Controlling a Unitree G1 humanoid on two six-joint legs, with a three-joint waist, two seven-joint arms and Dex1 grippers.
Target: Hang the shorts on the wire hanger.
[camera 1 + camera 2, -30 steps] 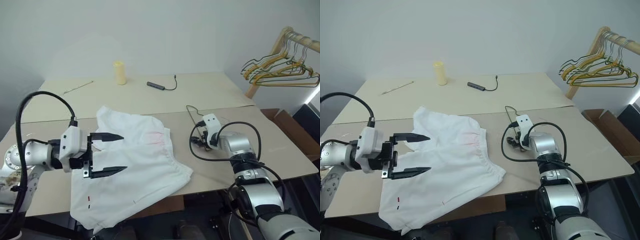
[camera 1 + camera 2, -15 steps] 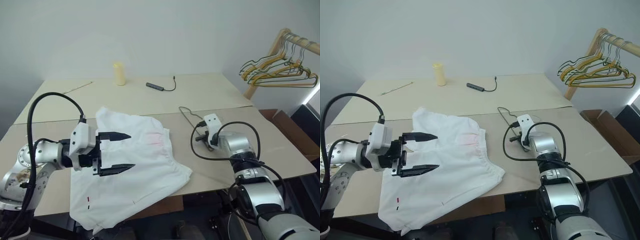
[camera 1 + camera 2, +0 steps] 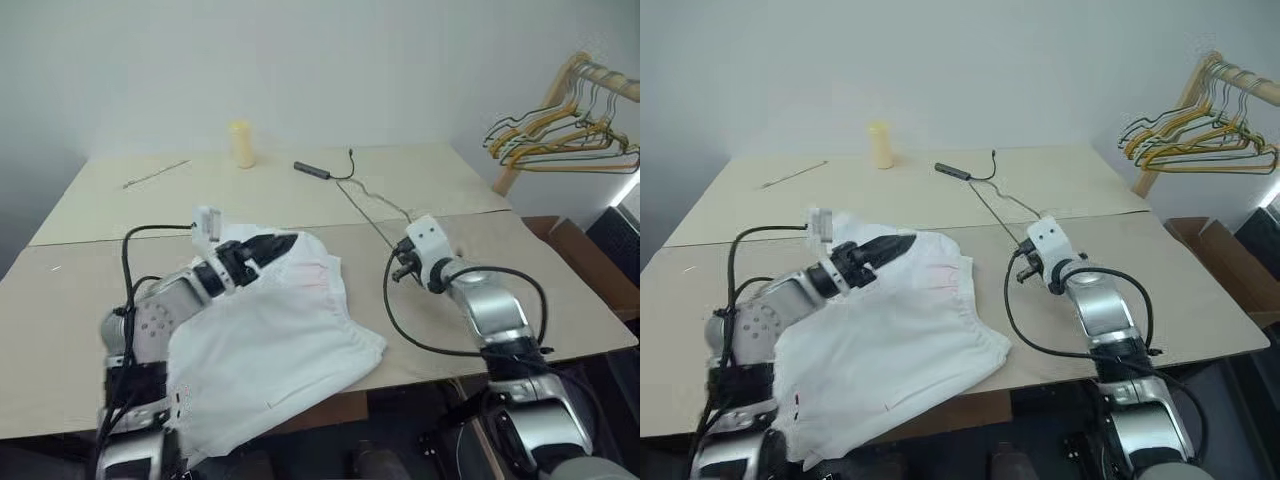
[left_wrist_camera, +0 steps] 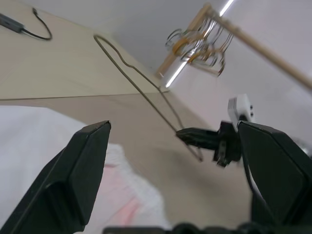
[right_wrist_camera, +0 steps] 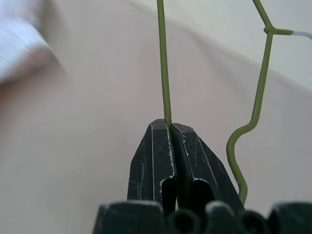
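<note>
Right tool [image 5: 168, 127] is clenched tight on the wire hanger [image 3: 372, 207], pinching one thin strand of it right at the fingertips, and the hanger stands lifted off the desk [image 3: 560, 300], slanting up and away from the tool toward the far side, its rounded shoulder end near the dark cable [image 3: 330, 172] lying back there. In the right wrist view the wire runs straight out from between the pressed-together fingers, with a second bent strand just beside it. Over on the other side, the left tool [image 4: 170, 161] is spread wide, released, holding nothing, its two black fingers pointing across toward the right tool; it hovers over the far edge of the shorts [image 3: 280, 340]. The shorts lie crumpled on the near part of the desk, white with a faint pink print by the gathered waistband, one leg drooping over the front edge. Shorts and hanger are apart, bare desk between them. At the far edge stands a pale yellow cylinder [image 3: 241, 144], with a thin stick [image 3: 155, 174] off to its left. A wooden rack [image 3: 560, 95] at the right carries bunched yellow and green hangers [image 3: 560, 140].
</note>
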